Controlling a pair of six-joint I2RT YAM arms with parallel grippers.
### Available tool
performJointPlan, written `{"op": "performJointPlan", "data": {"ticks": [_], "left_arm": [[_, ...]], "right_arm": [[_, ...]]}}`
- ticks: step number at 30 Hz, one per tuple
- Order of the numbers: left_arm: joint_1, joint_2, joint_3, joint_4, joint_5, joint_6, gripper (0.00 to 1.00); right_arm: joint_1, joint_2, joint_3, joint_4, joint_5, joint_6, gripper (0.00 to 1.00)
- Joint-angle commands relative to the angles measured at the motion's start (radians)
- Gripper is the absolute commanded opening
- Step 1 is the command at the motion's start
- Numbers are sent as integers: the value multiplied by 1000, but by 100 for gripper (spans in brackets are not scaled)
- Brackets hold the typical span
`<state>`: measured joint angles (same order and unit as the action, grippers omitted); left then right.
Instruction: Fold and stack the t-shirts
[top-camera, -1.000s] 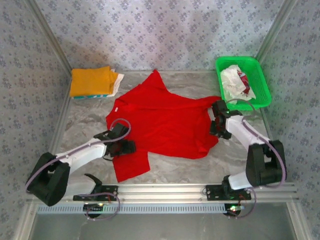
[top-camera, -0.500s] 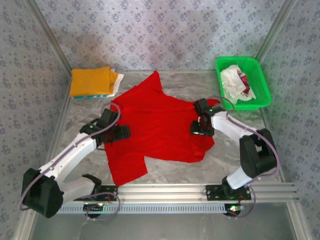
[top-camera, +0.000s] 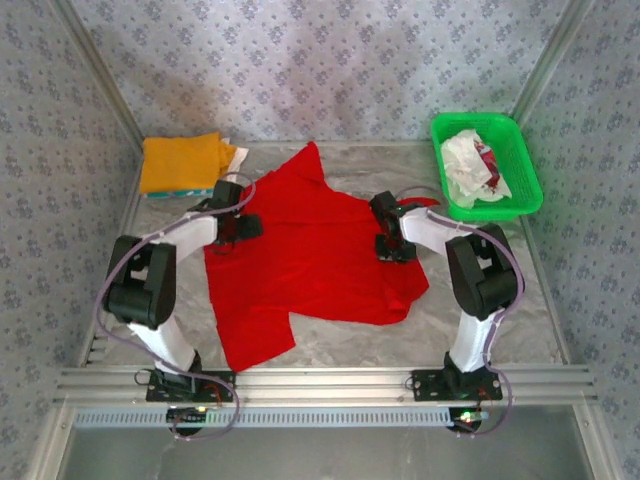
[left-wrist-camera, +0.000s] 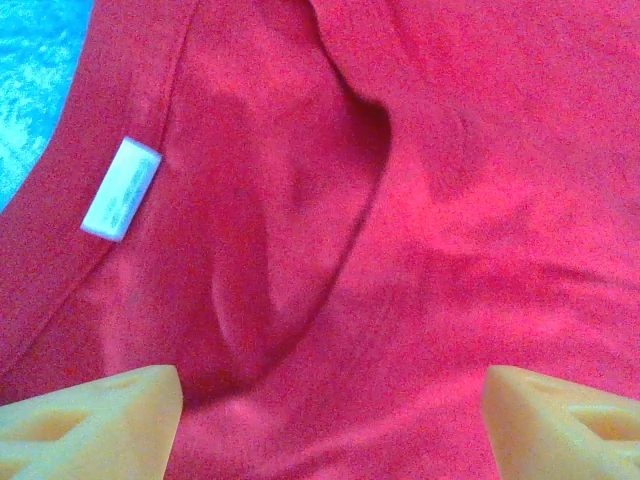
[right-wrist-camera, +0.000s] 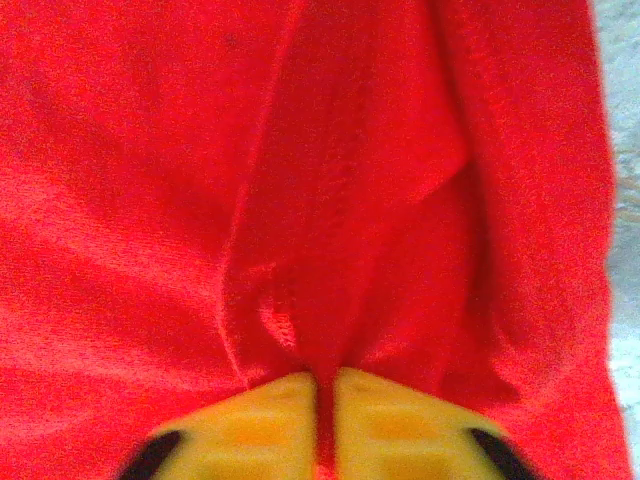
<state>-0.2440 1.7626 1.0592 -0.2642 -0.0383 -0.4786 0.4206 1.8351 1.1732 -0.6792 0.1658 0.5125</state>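
Bench (top-camera: 480, 315), grey-marbled w/ patterned walls (top-camera: 330, 60) on three sides, carries a red tee (top-camera: 310, 265) sprawled unfolded across its centre. One pointed corner reaches toward the far wall & another flap trails toward the near rail (top-camera: 320, 380). Left arm (top-camera: 185, 232) bends up from its base at near left & reaches over the tee's far-left edge. Right arm (top-camera: 432, 232) does likewise from near right, its wrist over the tee's right-hand part. Green basket (top-camera: 520, 150) sits at the far-right corner, apart from the red tee, holding a crumpled white tee (top-camera: 465, 165) w/ red marks. At far left is a folded stack: orange tee (top-camera: 180, 160) on top, teal tee (top-camera: 190, 192) & a second white tee (top-camera: 238, 158) peeking out beneath, just beside the red tee's upper-left edge. Right fingers (right-wrist-camera: 295, 410), seen from the wrist cam, are pinched tight on a raised ridge of red cloth, pads all but meeting w/ a thin sliver of fabric between. Creases fan out from the grip. Left fingers (left-wrist-camera: 120, 415) stand wide apart, one yellow pad at either side of the wrist view, over the tee's neck opening, nothing gripped. Whether the pads touch cloth can't be told. Small white label (left-wrist-camera: 120, 188) sits inside the collar, left of the neckline's curve.
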Motion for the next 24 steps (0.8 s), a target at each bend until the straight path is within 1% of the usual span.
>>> {"op": "performJointPlan", "data": {"ticks": [1, 6, 10, 12, 15, 19, 21, 22, 23, 24], "left_arm": [[51, 48, -22, 89, 23, -56, 79], [130, 94, -85, 141, 57, -109, 79], [193, 37, -133, 152, 69, -150, 79], [220, 2, -155, 154, 76, -160, 79], [248, -34, -174, 134, 86, -154, 79], [252, -67, -196, 132, 66, -127, 79], [252, -68, -199, 139, 64, -118, 79], [251, -62, -197, 143, 67, -113, 79], [251, -57, -192, 145, 72, -110, 79], [250, -50, -187, 145, 79, -108, 79]], "right_arm": [[4, 9, 59, -64, 109, -3, 0], [0, -13, 116, -80, 181, -62, 0], [-33, 6, 190, -91, 168, -109, 0], [-41, 1, 212, -73, 124, -124, 0], [-54, -6, 230, -61, 5, -112, 0], [-59, -54, 141, -32, -77, -59, 1], [-79, -76, 82, -13, -113, -39, 0], [-92, -89, 52, -4, -121, -35, 7], [-107, -97, 29, -1, -117, -30, 19], [-120, -104, 0, 4, -114, -32, 17]]}}
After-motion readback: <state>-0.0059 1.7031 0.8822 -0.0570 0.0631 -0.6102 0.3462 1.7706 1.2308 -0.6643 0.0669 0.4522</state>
